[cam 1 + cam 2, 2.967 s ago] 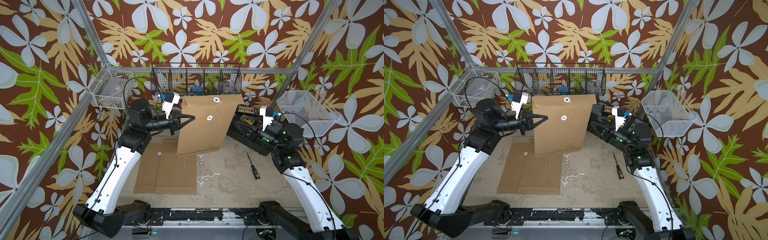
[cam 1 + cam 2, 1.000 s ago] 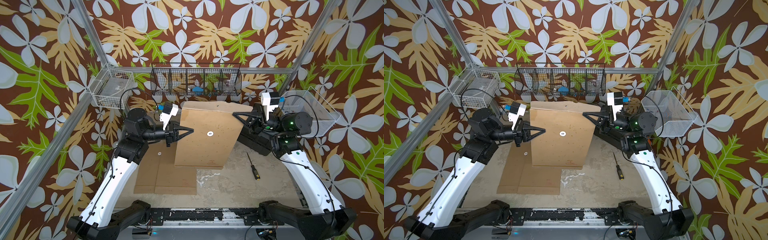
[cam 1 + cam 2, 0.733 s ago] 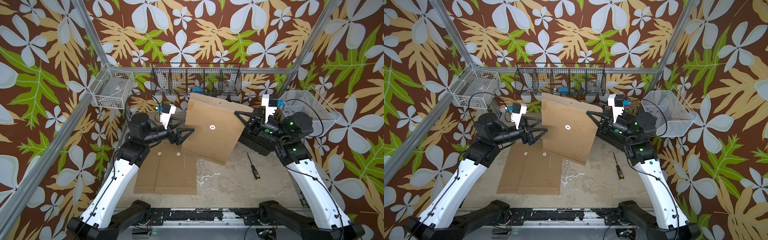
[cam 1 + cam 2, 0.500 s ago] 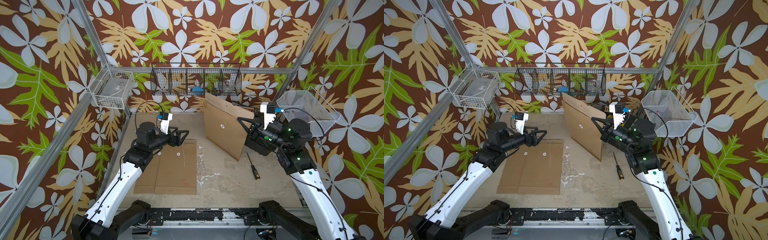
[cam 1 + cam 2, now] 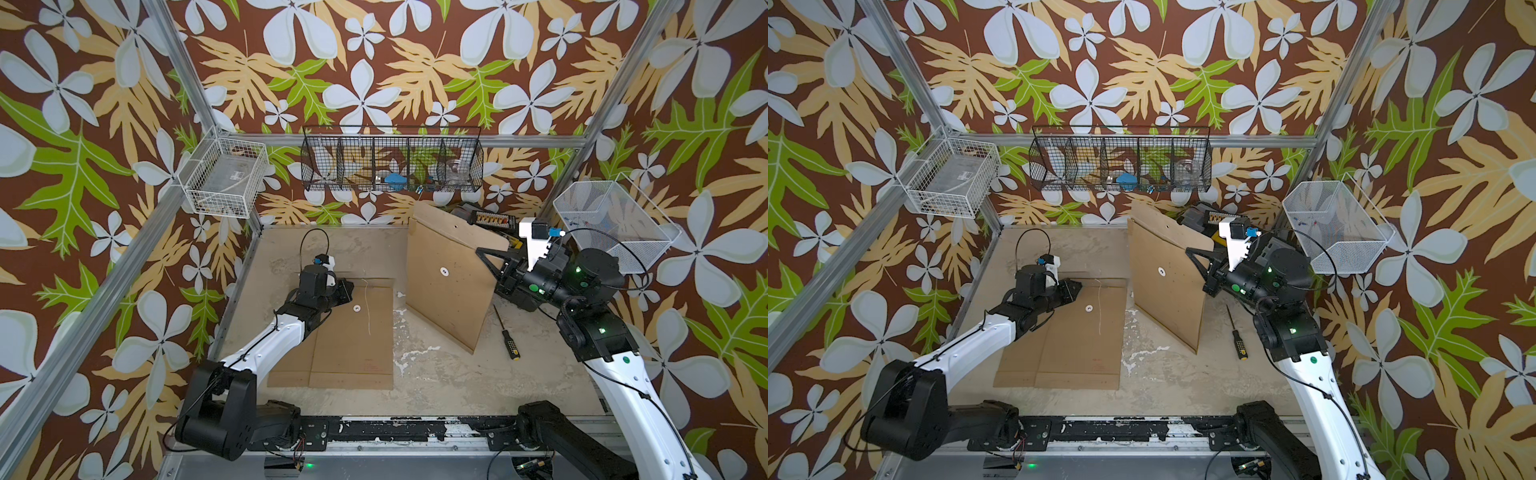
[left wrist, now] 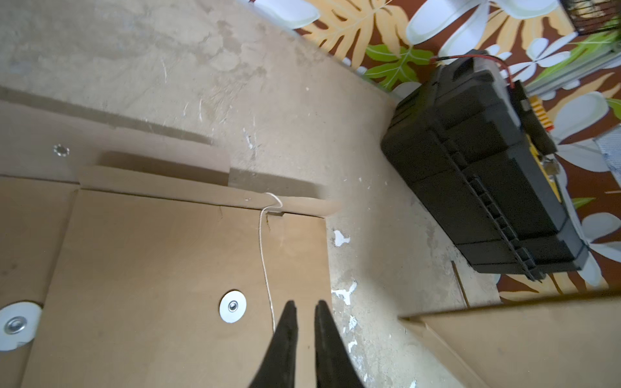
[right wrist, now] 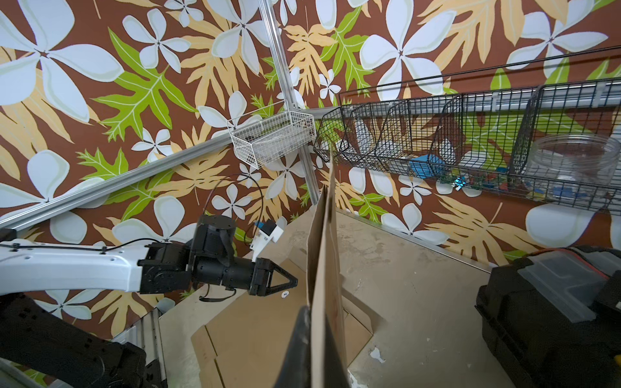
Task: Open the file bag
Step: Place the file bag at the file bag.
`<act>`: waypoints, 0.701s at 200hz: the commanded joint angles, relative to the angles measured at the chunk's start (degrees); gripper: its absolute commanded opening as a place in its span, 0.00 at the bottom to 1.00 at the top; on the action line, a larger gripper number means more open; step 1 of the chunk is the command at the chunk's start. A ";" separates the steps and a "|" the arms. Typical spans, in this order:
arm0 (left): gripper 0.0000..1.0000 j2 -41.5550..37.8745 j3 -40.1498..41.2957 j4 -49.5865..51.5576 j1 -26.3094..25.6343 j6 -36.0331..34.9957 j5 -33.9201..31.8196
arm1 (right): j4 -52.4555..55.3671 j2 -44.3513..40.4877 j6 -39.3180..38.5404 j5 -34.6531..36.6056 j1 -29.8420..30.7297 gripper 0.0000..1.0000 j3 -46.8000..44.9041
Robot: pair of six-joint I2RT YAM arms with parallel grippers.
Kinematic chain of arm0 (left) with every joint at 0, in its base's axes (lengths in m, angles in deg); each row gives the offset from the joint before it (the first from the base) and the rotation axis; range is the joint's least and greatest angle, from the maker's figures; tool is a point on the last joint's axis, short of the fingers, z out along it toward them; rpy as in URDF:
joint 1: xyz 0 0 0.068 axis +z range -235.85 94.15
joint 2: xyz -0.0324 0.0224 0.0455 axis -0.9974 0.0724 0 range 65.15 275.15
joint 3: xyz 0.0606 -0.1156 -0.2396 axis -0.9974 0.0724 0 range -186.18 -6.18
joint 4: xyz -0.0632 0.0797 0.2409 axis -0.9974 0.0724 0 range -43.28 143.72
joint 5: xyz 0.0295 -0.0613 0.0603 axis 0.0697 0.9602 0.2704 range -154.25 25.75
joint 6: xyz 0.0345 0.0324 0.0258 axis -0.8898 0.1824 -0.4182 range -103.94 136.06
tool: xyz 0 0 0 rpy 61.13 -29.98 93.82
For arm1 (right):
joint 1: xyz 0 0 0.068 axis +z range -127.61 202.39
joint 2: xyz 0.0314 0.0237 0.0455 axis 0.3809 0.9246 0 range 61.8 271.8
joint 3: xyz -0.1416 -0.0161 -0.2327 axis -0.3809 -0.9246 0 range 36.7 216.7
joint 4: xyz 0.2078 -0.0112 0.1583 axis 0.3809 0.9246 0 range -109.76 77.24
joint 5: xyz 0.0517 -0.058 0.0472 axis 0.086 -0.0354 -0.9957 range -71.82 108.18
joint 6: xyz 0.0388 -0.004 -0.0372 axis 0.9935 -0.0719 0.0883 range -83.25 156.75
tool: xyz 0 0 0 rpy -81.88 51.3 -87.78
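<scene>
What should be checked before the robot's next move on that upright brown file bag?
1. Right end effector shut on the upright file bag at its edge: ok.
2. Left end effector open, ready to take the flap: not ok, shut above the flat file bags.
3. Flap free of the white disc: ok.
4. Mouth spread open: cannot tell.
5. Screwdriver apart from the bag: ok.

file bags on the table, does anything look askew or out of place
One file bag stands on edge, tilted, pinched by the right fingers, while the other file bags lie flat. A screwdriver lies loose on the table beside it. Nothing looks spilled or torn.
</scene>
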State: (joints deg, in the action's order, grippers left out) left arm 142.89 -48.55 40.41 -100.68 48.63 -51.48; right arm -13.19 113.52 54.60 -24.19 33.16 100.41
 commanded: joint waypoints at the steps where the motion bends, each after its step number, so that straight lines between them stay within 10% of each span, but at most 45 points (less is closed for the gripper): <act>1: 0.06 4.58 -0.61 -6.46 0.81 3.60 -2.21 | -5.17 -0.15 2.73 -3.12 0.02 0.00 -1.04; 90: 0.00 24.63 -15.42 -3.77 2.56 2.63 -1.78 | -6.26 0.07 4.93 -4.83 5.52 0.00 -2.97; 140: 0.00 19.64 -13.52 -4.03 2.62 2.23 0.59 | -4.73 -0.77 3.87 -3.07 5.85 0.00 -2.89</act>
State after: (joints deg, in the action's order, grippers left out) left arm 166.88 -63.59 36.39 -98.27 51.74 -52.44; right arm -16.06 113.13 59.03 -28.28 38.88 97.24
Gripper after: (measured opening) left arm 0.051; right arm 0.049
